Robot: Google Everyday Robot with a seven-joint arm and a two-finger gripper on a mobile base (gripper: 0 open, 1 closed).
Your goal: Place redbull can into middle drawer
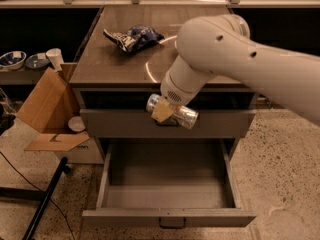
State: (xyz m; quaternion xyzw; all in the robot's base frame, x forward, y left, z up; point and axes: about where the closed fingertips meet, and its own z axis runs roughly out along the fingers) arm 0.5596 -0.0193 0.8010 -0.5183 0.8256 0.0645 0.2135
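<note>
Camera view, taken from the left: well to the left of the gripper (167,113) stands an open cardboard box (47,101), out of the way of the work. Up and to the left of the gripper, on the cabinet top (115,64), lies a blue-and-white snack bag (132,36). The gripper hangs just in front of the closed upper drawer front (115,124). Its fingers are clamped across the redbull can (186,116), which is held in the air lying sideways, its right end a little lower. Directly below the gripper the middle drawer (167,181) is pulled out, with its grey floor and side walls showing.

The step in hand looks like the descent into that drawer. It would go best as a straight drop, kept forward of the upper drawer front, with the can's length running along the drawer's width so both ends clear the side walls. A can on its side will likely roll, so the release should come only close to the floor and be gentle.

To the right, the bulky white arm (250,69) covers much of the cabinet top. Only one tan finger pad shows; the other sits behind the can, as does the upper drawer's handle. A pale curved line (146,69) above and left of the gripper may be a rim or a reflection; I cannot tell.
</note>
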